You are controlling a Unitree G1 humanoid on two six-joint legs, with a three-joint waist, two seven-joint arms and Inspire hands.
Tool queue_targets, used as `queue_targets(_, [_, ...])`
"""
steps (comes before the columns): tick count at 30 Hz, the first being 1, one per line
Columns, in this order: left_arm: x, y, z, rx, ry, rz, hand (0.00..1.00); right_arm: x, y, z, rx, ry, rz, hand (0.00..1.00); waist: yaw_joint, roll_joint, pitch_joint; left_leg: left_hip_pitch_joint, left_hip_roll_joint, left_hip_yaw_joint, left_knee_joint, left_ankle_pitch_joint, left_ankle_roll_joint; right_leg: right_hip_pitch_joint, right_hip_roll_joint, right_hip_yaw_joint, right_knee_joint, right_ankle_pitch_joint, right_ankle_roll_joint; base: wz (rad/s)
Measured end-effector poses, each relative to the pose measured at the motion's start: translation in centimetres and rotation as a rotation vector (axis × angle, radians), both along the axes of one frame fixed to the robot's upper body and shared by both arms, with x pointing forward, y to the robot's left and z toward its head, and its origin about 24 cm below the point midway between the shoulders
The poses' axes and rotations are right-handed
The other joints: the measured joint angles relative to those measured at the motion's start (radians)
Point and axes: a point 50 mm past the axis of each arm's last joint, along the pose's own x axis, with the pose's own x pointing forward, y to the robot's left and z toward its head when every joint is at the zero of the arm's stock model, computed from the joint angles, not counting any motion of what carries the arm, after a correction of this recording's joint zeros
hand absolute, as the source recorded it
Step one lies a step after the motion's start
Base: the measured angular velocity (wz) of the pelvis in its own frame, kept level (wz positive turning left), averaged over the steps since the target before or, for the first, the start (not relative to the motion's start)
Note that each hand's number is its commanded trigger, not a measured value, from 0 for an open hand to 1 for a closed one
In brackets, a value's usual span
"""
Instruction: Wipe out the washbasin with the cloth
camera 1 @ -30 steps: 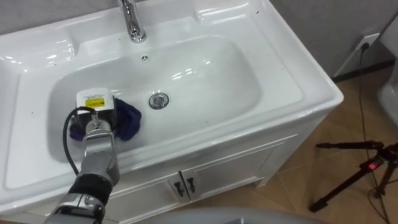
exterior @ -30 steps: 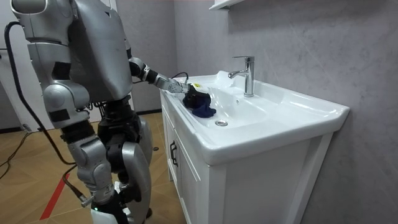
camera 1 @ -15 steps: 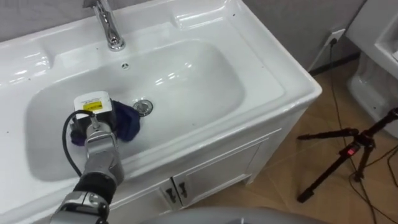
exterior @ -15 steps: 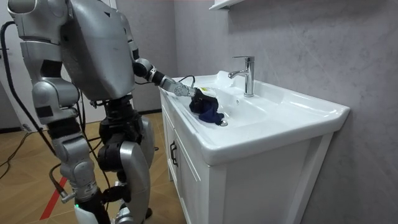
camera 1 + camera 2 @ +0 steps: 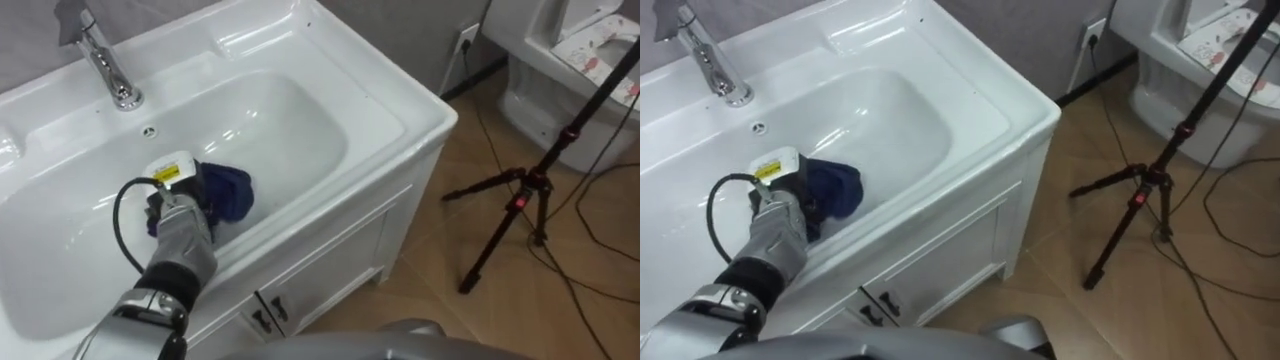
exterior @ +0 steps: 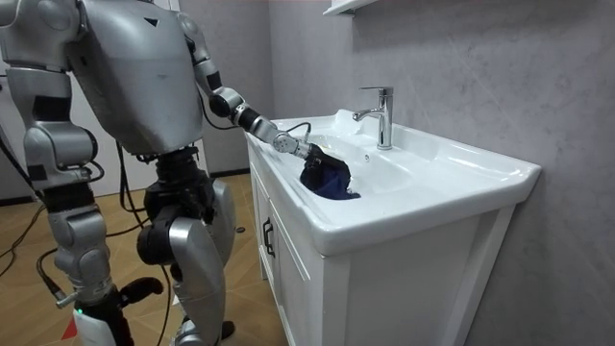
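Observation:
A white basin (image 5: 300, 95) is set in a white vanity top. My left hand (image 5: 178, 205) reaches down into the bowl near its front wall, a white tag on its back. Its fingers are curled on a bunched dark blue cloth (image 5: 228, 190), which lies on the bowl's bottom just right of the hand. In the room view the left hand (image 6: 293, 147) holds the cloth (image 6: 327, 176) inside the basin (image 6: 423, 173), low against the near wall. I stand at the vanity's front. My right hand (image 6: 86, 309) hangs low at the room view's left.
A chrome tap (image 5: 105, 65) stands at the basin's back, with an overflow hole (image 5: 148, 130) below it. Cabinet doors (image 5: 330, 270) close the vanity front. To the right on the wooden floor are a black tripod (image 5: 520, 200), cables and a white toilet (image 5: 570, 70).
My left hand has dragged the cloth to the right along the bowl's bottom, over the drain. The camera has swung right, and in the room view my body has turned and my right arm swung back.

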Motion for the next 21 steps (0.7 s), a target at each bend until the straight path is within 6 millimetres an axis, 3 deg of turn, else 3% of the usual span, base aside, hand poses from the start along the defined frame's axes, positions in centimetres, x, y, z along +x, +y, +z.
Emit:
queue_targets(8, [1.5, -2.3, 1.0, -0.141, -0.055, -0.02, 1.0, 0.2, -0.2, 0.1, 0.047, 0.013, 0.059, 0.0, -0.015, 0.011, 0.0034, -0.02, -0.005, -0.001, 0.002, -0.002, 0.004, -0.021, -0.004, 0.002, 0.012, 0.0, 0.003, -0.01])
queue_targets(15, [3.7, -5.1, 3.3, -0.281, -0.106, -0.101, 1.0, 1.2, -0.1, 0.1, 0.055, -0.011, 0.061, 0.0, -0.031, 0.018, 0.01, -0.054, -0.007, -0.014, 0.013, -0.003, 0.006, -0.038, -0.012, -0.011, 0.007, -0.003, 0.006, 0.06])
queue_targets(21, [5.1, -6.1, 5.0, -0.335, -0.136, -0.14, 1.0, 1.5, -0.1, 0.1, 0.053, -0.028, 0.066, 0.0, -0.04, 0.027, 0.0139, -0.073, -0.008, -0.016, 0.033, -0.003, 0.006, -0.044, -0.019, -0.016, -0.008, -0.003, 0.006, 0.05])
